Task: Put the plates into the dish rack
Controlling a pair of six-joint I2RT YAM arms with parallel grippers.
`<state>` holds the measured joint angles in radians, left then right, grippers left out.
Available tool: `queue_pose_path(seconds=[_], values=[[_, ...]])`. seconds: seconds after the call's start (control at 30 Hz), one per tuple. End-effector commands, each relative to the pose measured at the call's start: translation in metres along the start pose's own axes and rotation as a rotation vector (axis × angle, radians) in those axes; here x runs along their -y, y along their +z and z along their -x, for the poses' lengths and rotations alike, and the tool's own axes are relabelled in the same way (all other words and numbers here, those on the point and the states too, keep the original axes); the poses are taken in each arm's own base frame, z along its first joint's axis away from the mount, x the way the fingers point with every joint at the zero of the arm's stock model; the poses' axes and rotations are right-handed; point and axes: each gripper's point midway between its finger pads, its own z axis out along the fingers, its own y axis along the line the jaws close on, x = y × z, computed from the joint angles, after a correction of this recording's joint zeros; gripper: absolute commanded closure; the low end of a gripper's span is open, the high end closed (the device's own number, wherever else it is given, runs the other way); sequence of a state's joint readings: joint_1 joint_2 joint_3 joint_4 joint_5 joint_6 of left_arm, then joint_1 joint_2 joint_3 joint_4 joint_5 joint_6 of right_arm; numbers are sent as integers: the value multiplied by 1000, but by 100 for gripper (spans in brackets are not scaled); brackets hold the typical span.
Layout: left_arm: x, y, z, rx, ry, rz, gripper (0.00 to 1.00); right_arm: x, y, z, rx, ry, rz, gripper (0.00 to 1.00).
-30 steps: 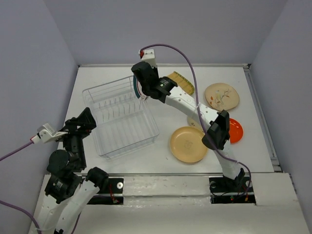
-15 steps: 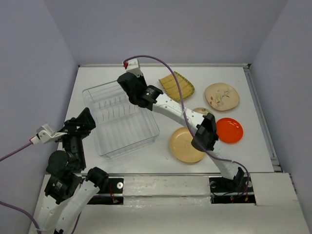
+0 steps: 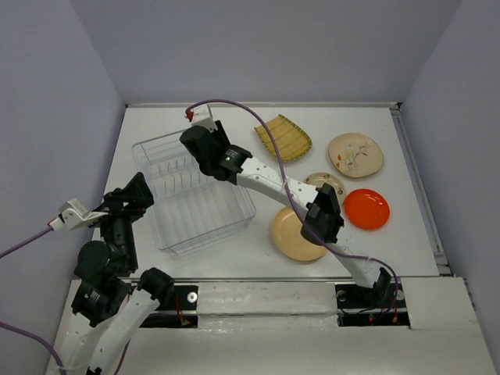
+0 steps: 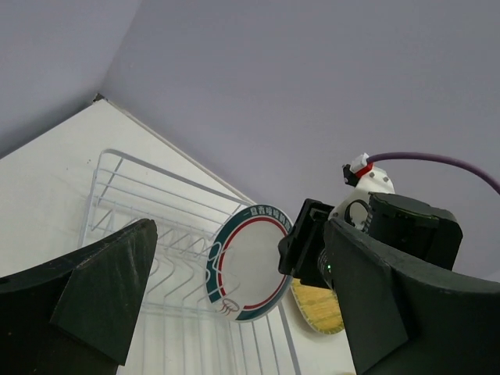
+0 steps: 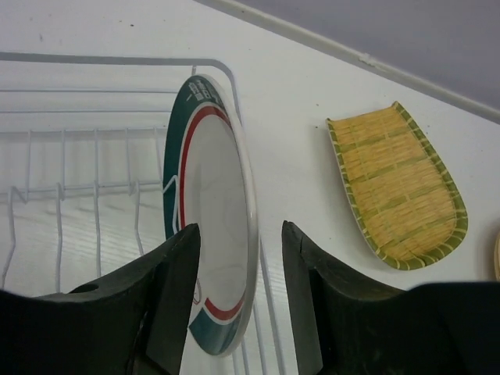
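the left arm of white links and black joints (image 3: 117,324) is folded up close above its base (image 3: 98,301) at the near left, with the wrist raised. its black two-finger left end effector (image 3: 133,192) is aimed up and away towards the far side. in the left wrist view its fingers (image 4: 101,289) are seen spread fully wide. the right arm of the same white and black build (image 3: 269,181) is stretched from its base (image 3: 379,291) at the near right, far across and to the left, with its black elbow (image 3: 324,215) bent about midway. its black right end effector (image 5: 240,230) is tilted downward at the end of that reach, and its two fingers are parted rather than pressed together.
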<state>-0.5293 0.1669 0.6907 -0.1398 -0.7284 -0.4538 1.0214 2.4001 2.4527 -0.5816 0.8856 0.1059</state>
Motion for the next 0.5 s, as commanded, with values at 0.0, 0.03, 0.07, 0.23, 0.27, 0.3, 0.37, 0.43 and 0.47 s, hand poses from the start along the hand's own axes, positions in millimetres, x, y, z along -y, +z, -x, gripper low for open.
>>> queue_pose_path(seconds=[0.0, 0.03, 0.07, 0.23, 0.27, 0.3, 0.37, 0.43, 0.47], values=[[7, 4, 8, 28, -27, -5, 1, 30, -31, 61, 86, 190, 73, 48], [7, 4, 8, 29, -28, -7, 1, 40, -41, 63, 67, 215, 133, 48], [7, 4, 8, 29, -28, -7, 1, 58, -35, 62, 47, 296, 137, 48], [15, 3, 5, 11, -22, -53, 1, 166, -23, 19, -15, 518, 131, 48], [18, 3, 4, 8, -22, -65, 1, 183, -28, -5, -41, 584, 161, 48], [21, 3, 2, -3, -17, -87, 1, 224, -16, -22, -57, 651, 140, 48], [24, 3, 0, -9, -13, -104, 1, 271, -12, -44, -46, 745, 108, 48], [27, 2, -1, -14, -12, -120, 1, 338, -13, -88, -50, 862, 14, 49], [28, 2, -1, -16, -9, -125, 1, 355, -18, -117, -74, 924, -16, 49]])
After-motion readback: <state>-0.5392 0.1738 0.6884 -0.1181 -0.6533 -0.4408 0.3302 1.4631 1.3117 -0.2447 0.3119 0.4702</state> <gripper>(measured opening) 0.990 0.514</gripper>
